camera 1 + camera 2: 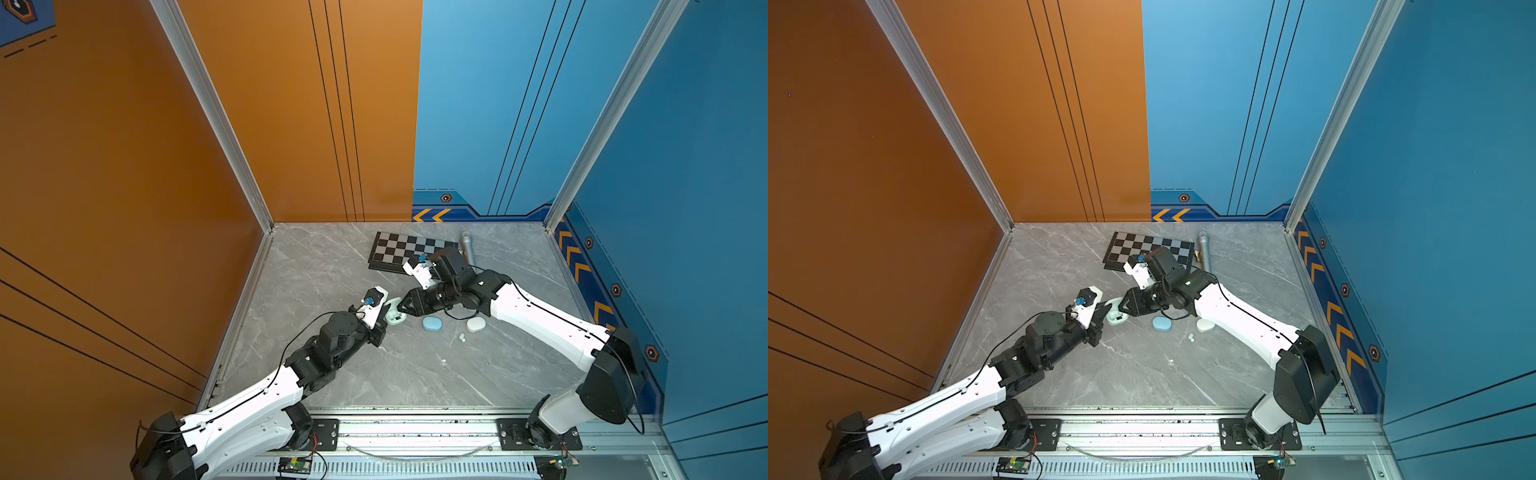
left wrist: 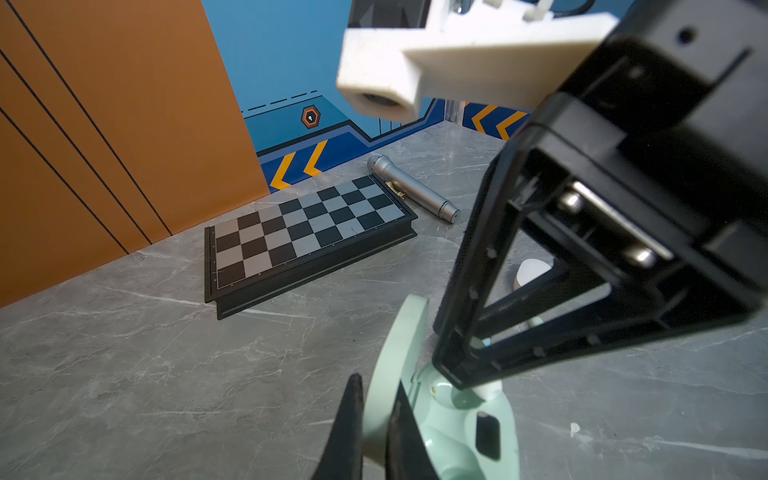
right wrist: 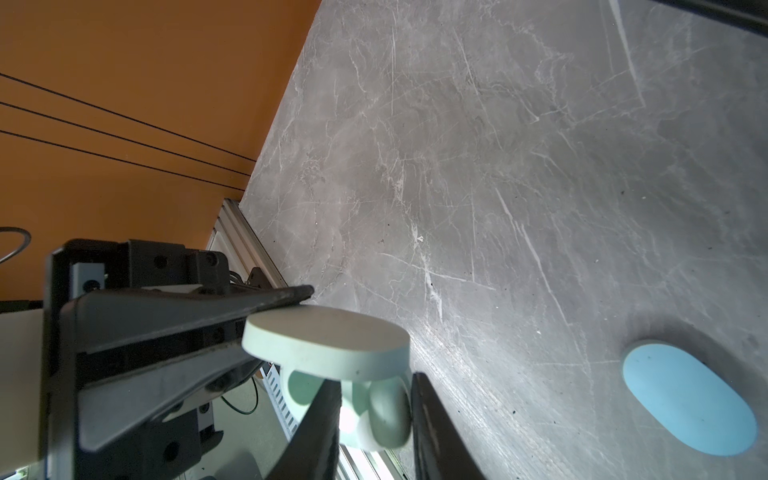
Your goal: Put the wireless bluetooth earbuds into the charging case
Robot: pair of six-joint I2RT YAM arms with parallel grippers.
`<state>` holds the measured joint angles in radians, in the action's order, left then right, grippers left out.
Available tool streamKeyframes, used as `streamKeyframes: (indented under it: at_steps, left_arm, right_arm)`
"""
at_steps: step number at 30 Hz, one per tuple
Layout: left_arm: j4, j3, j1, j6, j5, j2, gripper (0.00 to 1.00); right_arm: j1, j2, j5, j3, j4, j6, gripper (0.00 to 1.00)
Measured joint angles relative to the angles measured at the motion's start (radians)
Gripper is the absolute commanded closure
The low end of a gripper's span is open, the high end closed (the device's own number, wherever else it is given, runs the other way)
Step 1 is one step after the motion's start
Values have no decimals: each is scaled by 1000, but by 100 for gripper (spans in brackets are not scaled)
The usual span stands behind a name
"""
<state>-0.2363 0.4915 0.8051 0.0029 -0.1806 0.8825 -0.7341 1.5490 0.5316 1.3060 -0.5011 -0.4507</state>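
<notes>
Two loose pale earbuds lie on the worktop, near the shut blue case and white case. Beyond, the left jaws pinch the mint charging case's raised lid; the right jaws, narrowly parted, hover by a mint earbud at its open base. Farthest lie a chessboard and microphone.

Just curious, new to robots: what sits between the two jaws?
An open mint-green charging case, in both top views. Left gripper pinches its lid; right gripper hovers by a mint earbud at it.
</notes>
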Motion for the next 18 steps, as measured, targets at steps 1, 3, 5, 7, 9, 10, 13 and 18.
streamKeyframes:
  at_steps: [1, 3, 5, 7, 9, 10, 13, 18]
  left_arm:
    - [0, 0, 0, 0, 0, 0, 100]
    - [0, 0, -1, -3, 0, 0, 100]
    - [0, 0, -1, -3, 0, 0, 100]
    - [0, 0, -3, -3, 0, 0, 100]
    - [0, 0, -6, -3, 0, 0, 100]
    - [0, 0, -6, -3, 0, 0, 100]
    - [0, 0, -7, -3, 0, 0, 100]
    - [0, 0, -7, -3, 0, 0, 100]
  right_arm:
    - [0, 0, 0, 0, 0, 0, 70]
    - [0, 0, 0, 0, 0, 0, 70]
    - [0, 0, 0, 0, 0, 0, 70]
    - [0, 0, 0, 0, 0, 0, 70]
    - [0, 0, 0, 0, 0, 0, 71]
    - [-1, 0, 0, 0, 0, 0, 71]
    - [-3, 0, 0, 0, 0, 0, 72]
    - [-12, -1, 0, 0, 0, 0, 71]
